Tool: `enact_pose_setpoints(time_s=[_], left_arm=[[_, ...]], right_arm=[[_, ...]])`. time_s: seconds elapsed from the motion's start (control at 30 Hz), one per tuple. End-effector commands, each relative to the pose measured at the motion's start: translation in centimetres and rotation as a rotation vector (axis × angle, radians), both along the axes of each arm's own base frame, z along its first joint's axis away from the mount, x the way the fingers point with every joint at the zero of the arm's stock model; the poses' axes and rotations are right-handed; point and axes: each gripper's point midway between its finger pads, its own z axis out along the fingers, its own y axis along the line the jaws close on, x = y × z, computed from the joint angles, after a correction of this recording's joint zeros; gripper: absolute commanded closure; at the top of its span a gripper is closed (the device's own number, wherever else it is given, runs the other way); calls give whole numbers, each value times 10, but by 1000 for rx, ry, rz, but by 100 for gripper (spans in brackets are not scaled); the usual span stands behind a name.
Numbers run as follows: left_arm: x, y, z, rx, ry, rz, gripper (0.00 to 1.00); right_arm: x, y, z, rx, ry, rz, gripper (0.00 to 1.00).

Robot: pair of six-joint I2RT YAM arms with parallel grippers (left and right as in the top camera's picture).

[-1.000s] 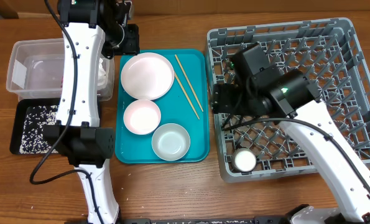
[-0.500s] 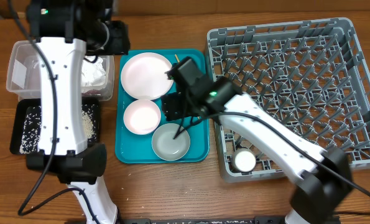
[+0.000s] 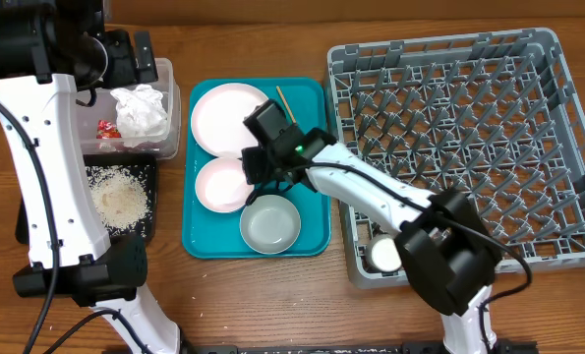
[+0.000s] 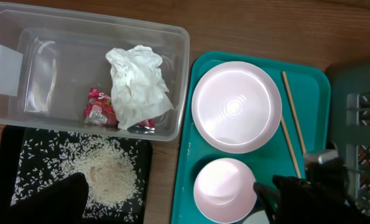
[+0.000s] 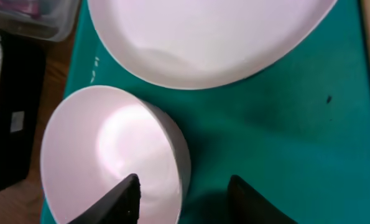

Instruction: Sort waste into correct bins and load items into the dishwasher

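The right end effector [image 5: 183, 190] is half open and closing. Its fingers sit astride the rim of the pinkish-white bowl [image 5: 110, 155], one inside and one outside, and seem not to touch its wall. The bowl sits on the teal tray [image 3: 312, 236], between the white plate [image 3: 233, 120] and the grey-green bowl [image 3: 270, 222]. The left end effector [image 3: 135, 64] hangs spread wide and empty over the clear tub [image 4: 48, 81], which holds the crumpled tissue [image 4: 138, 84] and the red wrapper [image 4: 97, 113]. The rice [image 4: 107, 174] lies in the black tray [image 4: 10, 162].

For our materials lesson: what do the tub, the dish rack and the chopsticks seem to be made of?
Tub: clear, glossy plastic; see-through walls with highlights.
Dish rack: grey, matte moulded plastic, judging by its lattice and pegs.
Chopsticks: probably wood or bamboo; pale tan, dull.
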Motion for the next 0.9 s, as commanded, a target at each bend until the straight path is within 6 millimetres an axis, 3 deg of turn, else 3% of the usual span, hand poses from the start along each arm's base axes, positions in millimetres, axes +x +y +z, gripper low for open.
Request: enact_pose_setpoints(time_s=[0.0, 0.17, 0.37, 0.47, 0.53, 0.73, 0.83, 0.87], left_arm=[[-3, 0, 14, 14, -40, 7, 0], [-3, 0, 14, 14, -39, 7, 0], [-3, 0, 14, 14, -39, 7, 0], [-3, -1, 14, 14, -39, 5, 0], [-3, -1, 14, 14, -39, 5, 0], [-3, -1, 14, 14, -39, 5, 0], [-3, -1, 14, 14, -39, 5, 0], [-3, -1, 14, 14, -39, 5, 0]], right_arm=[[2, 5, -14, -3, 20, -22, 55], [-4, 11, -32, 8, 70, 2, 60], [2, 12, -28, 20, 48, -5, 96], [4, 13, -14, 25, 41, -6, 96], [6, 13, 5, 35, 23, 0, 96], [5, 4, 102, 74, -71, 27, 96], [16, -26, 144, 34, -167, -53, 96], [31, -57, 165, -41, -261, -153, 96]])
